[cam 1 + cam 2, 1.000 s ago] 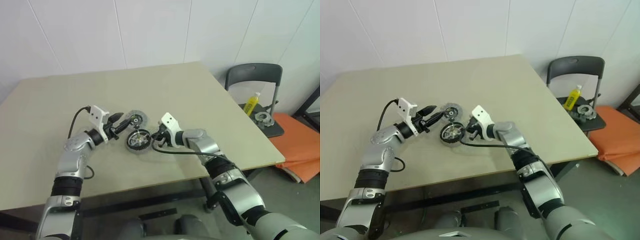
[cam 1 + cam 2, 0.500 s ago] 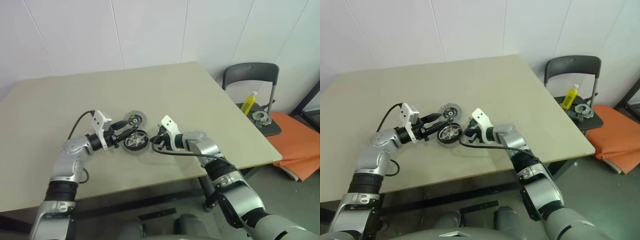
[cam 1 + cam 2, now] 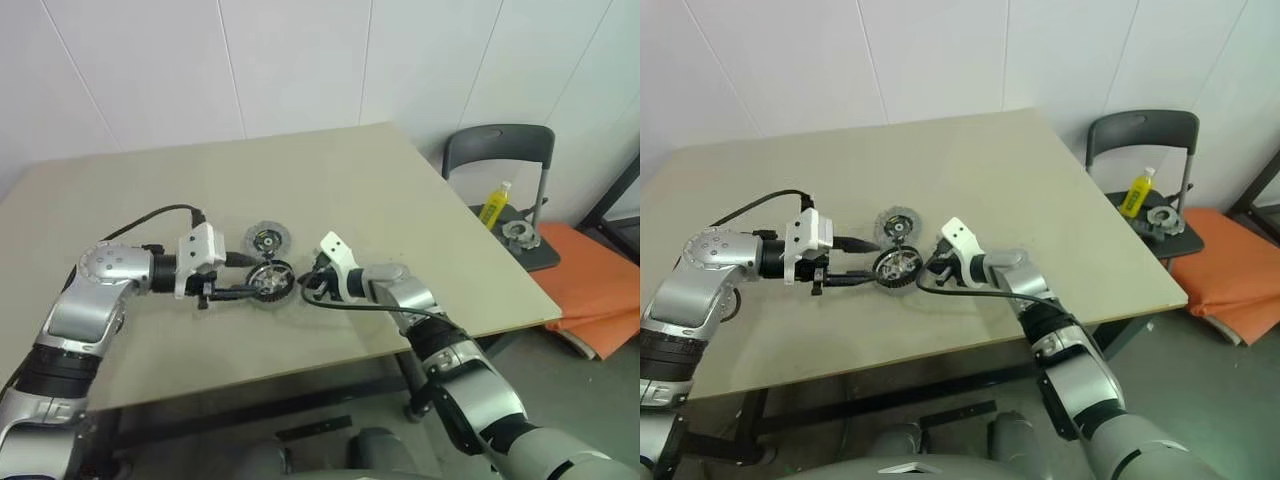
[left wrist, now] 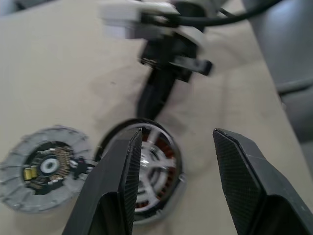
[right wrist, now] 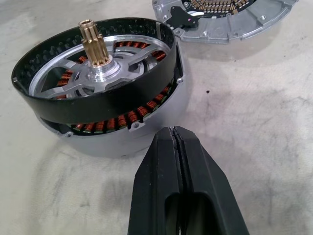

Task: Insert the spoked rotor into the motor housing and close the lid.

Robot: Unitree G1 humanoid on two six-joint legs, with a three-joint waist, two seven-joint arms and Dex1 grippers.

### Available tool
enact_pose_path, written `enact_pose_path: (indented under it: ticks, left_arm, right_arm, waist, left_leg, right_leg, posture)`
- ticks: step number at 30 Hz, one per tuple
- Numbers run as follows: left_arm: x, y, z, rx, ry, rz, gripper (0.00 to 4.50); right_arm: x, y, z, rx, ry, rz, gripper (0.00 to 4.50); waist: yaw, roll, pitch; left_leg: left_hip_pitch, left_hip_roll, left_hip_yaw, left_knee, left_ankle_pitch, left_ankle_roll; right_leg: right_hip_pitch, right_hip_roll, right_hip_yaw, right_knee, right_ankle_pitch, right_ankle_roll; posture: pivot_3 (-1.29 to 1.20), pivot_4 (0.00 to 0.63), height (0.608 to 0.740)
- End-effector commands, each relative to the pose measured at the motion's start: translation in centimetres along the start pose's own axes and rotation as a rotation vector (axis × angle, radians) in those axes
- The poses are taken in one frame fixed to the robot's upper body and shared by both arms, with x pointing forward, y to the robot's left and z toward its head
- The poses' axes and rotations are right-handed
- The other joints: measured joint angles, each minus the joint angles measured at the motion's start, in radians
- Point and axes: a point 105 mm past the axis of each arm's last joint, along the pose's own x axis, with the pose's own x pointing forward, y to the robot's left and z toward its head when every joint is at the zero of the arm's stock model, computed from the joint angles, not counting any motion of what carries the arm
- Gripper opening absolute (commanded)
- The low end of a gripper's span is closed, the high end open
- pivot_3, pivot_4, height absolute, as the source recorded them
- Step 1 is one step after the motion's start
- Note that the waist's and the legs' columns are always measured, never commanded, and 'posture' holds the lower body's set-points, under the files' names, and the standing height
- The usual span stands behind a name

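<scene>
White panelled walls behind, and a big beige surface w/ a dark chair off to the robot's right carrying a yellow bottle and some round metal part.

Motor housing sits mid-surface, copper windings showing under a dark rim. The spoked rotor is in it, but the black ring around it sits tilted, lifted on one side and not flush w/ the silver base. A brass shaft sticks up from the hub.

Lid lies flat on the surface just beside the housing, on the far side, inner face up, so not closed yet. Can't tell if the two touch.

Left tool comes in from the robot's left, fingers spread about halfway, nothing gripped. One finger runs along by the lid, the other reaches to the housing's near edge; contact is hard to judge.

Right tool is pinched fully closed, empty, tips just beside the housing wall on the robot's right, pointing at it w/ a small gap.
</scene>
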Motion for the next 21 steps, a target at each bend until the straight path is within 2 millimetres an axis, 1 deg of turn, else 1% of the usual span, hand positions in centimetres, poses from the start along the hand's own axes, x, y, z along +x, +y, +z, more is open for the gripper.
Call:
enact_pose_path:
  ticks: [1,8,12,21]
  left_arm:
    - [0.2,0.5,-0.2,0.088,0.067,-0.032,2.48]
    - [2.1,0.9,-1.4,0.150,0.098,-0.070,2.48]
    - [3.1,0.8,-1.8,0.138,0.080,-0.095,2.48]
    - [3.7,1.4,-2.7,0.148,0.102,-0.102,2.48]
  right_arm:
    - [0.0,0.0,2.0,-0.033,-0.056,-0.001,0.03]
    - [0.0,-0.1,2.0,-0.025,-0.067,-0.018,0.03]
    - [-0.1,-0.3,1.9,-0.018,-0.074,-0.037,0.03]
    - [-0.3,-0.5,1.9,-0.007,-0.089,-0.063,0.03]
  waist:
    - [0.000,0.000,0.000]
    - [0.000,0.000,0.000]
    - [0.000,0.000,0.000]
    - [0.000,0.000,0.000]
  left_leg:
    - [0.000,0.000,0.000,0.000,0.000,0.000]
    - [0.000,0.000,0.000,0.000,0.000,0.000]
    - [-0.001,0.000,0.000,0.000,0.000,0.000]
    - [0.000,0.000,0.000,0.001,0.000,0.000]
  right_leg:
    - [0.000,0.000,0.000,0.000,0.000,0.000]
    - [-0.001,0.000,0.000,0.000,0.000,0.000]
    - [-0.001,0.000,0.000,0.001,0.001,0.001]
    - [-0.003,0.000,0.001,0.006,0.001,0.002]
  posture:
    - [0.00,0.000,0.740]
    - [0.00,0.000,0.740]
    - [0.00,0.000,0.740]
    - [0.00,0.000,0.740]
